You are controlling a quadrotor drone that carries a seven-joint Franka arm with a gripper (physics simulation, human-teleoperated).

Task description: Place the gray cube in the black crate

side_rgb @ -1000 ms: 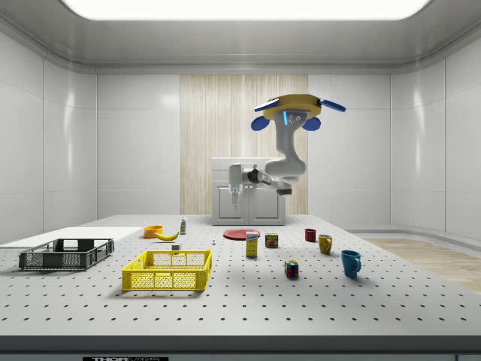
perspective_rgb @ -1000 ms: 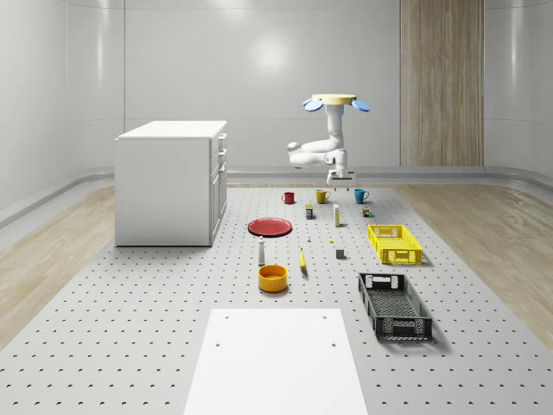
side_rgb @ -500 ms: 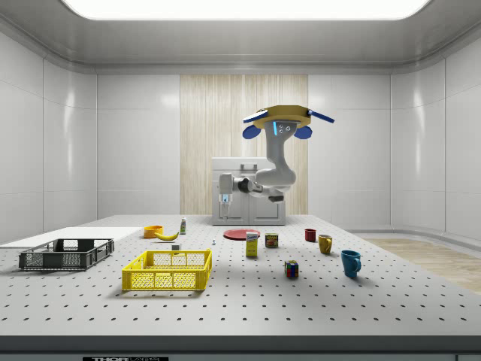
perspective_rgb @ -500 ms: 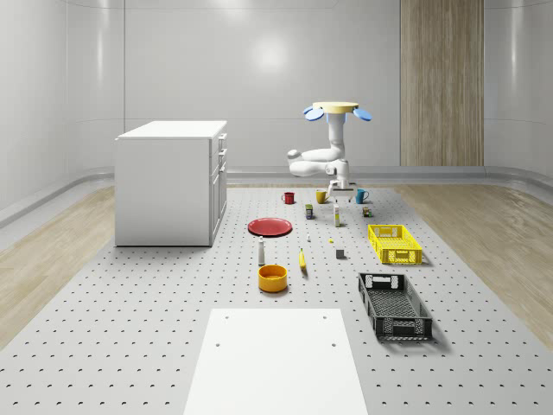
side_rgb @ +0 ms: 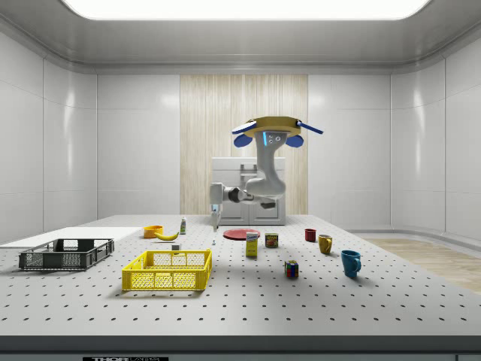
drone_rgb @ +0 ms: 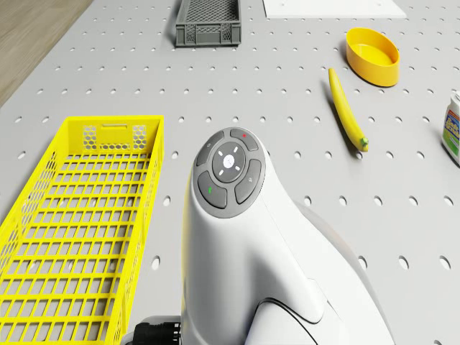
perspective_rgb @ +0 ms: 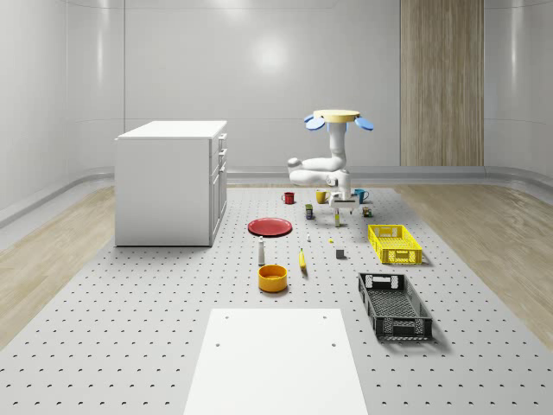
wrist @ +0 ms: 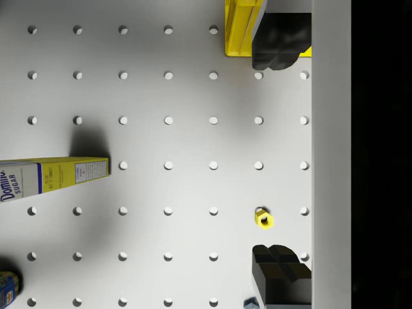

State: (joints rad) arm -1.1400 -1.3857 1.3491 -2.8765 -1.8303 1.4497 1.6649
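Note:
The small gray cube [perspective_rgb: 340, 253] [side_rgb: 175, 247] sits on the perforated table between the banana and the yellow crate. The black crate [perspective_rgb: 394, 304] [side_rgb: 66, 253] [drone_rgb: 207, 20] lies nearer the table's front, on the whole-scene view's right. The drone [perspective_rgb: 337, 117] [side_rgb: 267, 128] hovers over the far half of the table. Its arm hangs down with the gripper [perspective_rgb: 342, 204] [side_rgb: 216, 222] [wrist: 281, 158] pointing at the table, well behind the cube and above it. In the wrist view the fingers [wrist: 281, 42] stand wide apart, open, with bare table between them.
A yellow crate [perspective_rgb: 395, 244] [drone_rgb: 79, 230] [wrist: 243, 26] lies beside the arm. A sugar box [wrist: 55, 175] and a yellow nut [wrist: 264, 219] sit under the gripper. Banana [drone_rgb: 347, 118], orange bowl [drone_rgb: 372, 56], red plate [perspective_rgb: 270, 226], mugs and a white cabinet [perspective_rgb: 173, 181] are around.
The drone has sunk and drifted toward the side view's left. The gripper has come down closer to the table, toward the whole-scene view's front. The objects have not moved.

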